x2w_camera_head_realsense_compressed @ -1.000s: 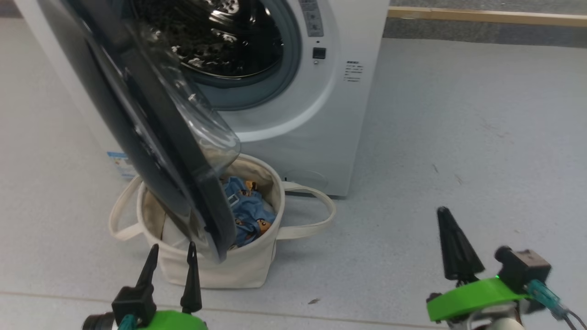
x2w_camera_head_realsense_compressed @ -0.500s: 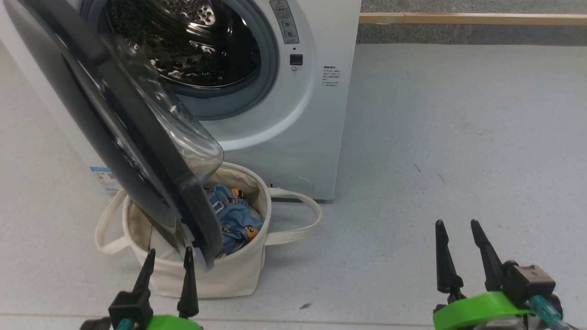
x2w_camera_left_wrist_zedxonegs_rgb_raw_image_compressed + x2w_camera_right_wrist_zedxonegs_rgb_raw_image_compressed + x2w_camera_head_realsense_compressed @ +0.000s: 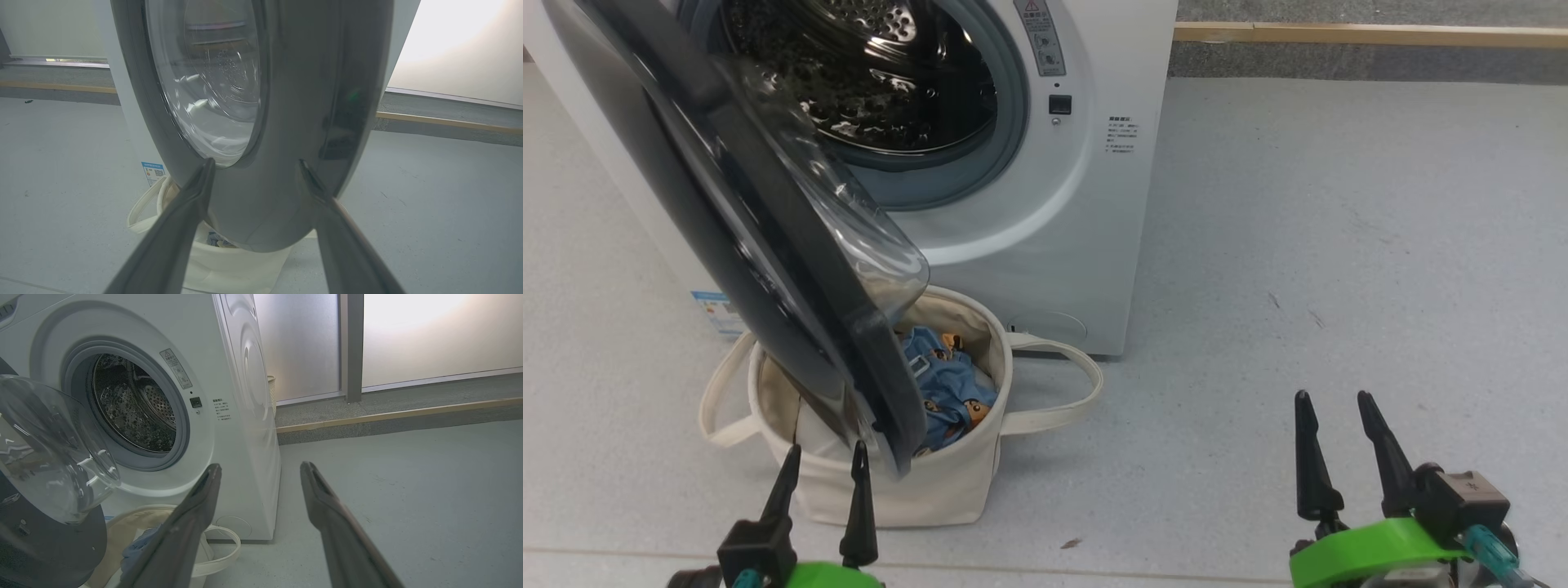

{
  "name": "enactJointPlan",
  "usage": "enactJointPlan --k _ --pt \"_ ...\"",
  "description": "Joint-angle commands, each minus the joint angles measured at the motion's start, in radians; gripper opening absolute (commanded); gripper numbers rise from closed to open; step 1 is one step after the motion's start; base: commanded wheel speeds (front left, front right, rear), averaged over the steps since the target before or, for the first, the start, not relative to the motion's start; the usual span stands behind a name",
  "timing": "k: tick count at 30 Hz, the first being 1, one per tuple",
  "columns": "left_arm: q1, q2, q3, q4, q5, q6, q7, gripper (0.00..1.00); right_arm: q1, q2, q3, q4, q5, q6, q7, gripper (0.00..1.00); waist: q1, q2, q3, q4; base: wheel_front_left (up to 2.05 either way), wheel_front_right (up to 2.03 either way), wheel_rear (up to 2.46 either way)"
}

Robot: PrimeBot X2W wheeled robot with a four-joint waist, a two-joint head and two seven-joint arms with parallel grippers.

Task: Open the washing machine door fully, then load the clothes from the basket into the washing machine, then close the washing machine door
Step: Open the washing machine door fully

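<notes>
The white washing machine (image 3: 1086, 245) (image 3: 245, 428) stands at the back with its drum open to view. Its black-rimmed door (image 3: 760, 245) (image 3: 294, 102) (image 3: 45, 465) hangs partly open, swung out over the cream basket (image 3: 931, 490) (image 3: 233, 265) (image 3: 126, 531) in front of it. The blue bear-print clothes (image 3: 947, 388) lie inside the basket, partly hidden by the door's lower edge. My left gripper (image 3: 823, 447) (image 3: 253, 165) is open, just in front of the basket and the door's bottom rim. Over bare floor to the right, my right gripper (image 3: 1331, 398) (image 3: 260, 467) is open and holds nothing.
Grey floor (image 3: 1339, 245) spreads wide to the right of the machine. A wooden strip (image 3: 1372, 34) runs along a low step at the back. The basket's loop handle (image 3: 1058, 392) sticks out to the right. A blue label (image 3: 715, 310) shows on the machine's left side.
My right gripper's fingers, shut together a second ago, have spread apart. The head camera shifted, so the whole scene sits a little lower and further left; the door and basket look unmoved.
</notes>
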Motion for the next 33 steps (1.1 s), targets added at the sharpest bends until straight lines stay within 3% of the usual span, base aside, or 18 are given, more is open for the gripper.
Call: enactJointPlan --k 1,7,13,18,22,23,24,25,33 --pt "-0.015 0.012 0.03 -0.04 0.007 0.001 -0.012 1.0 -0.034 -0.003 0.021 -0.026 0.008 0.0 -0.012 1.0 0.0 -0.0001 0.001 0.004 0.0 0.0 0.0" --pt "-0.025 0.012 0.05 -0.093 0.023 0.012 -0.012 1.0 -0.037 -0.003 0.023 -0.019 0.009 0.0 -0.012 1.0 0.0 -0.0001 0.0 0.014 0.0 0.0 0.0" --pt "-0.05 0.012 0.06 -0.295 -0.012 0.015 -0.012 1.0 -0.04 -0.002 0.024 -0.018 0.011 0.0 -0.012 1.0 0.0 -0.0001 0.003 0.02 0.0 0.0 0.0" --pt "-0.077 0.012 -0.029 -0.439 -0.018 0.007 -0.012 1.0 -0.046 -0.002 0.033 -0.014 0.012 0.0 -0.012 1.0 0.0 -0.0001 0.011 0.018 0.0 0.0 0.0" --pt "-0.107 0.012 -0.133 -0.422 -0.036 0.008 -0.012 1.0 -0.061 -0.002 0.046 -0.013 0.017 0.0 -0.012 1.0 0.0 -0.0001 0.024 0.002 0.0 0.0 0.0" --pt "-0.116 0.012 -0.155 -0.402 -0.04 0.008 -0.012 0.89 -0.066 -0.002 0.05 -0.013 0.02 0.0 -0.012 1.0 0.0 -0.0001 0.028 -0.003 0.0 0.0 0.0" --pt "-0.125 0.012 -0.176 -0.38 -0.048 0.006 -0.012 0.07 -0.07 -0.002 0.054 -0.013 0.022 0.0 -0.012 1.0 0.0 -0.0001 0.032 -0.01 0.0 0.0 0.0" --pt "-0.134 0.012 -0.195 -0.355 -0.053 0.005 -0.012 0.0 -0.074 -0.002 0.058 -0.013 0.025 0.0 -0.012 1.0 0.0 -0.0001 0.036 -0.016 0.0 0.0 0.0" --pt "-0.213 0.012 -0.237 -0.18 -0.084 0.026 -0.012 0.0 -0.094 -0.002 0.066 -0.009 0.041 0.0 -0.012 1.0 0.0 -0.0001 0.064 -0.057 0.0 0.0 0.0"
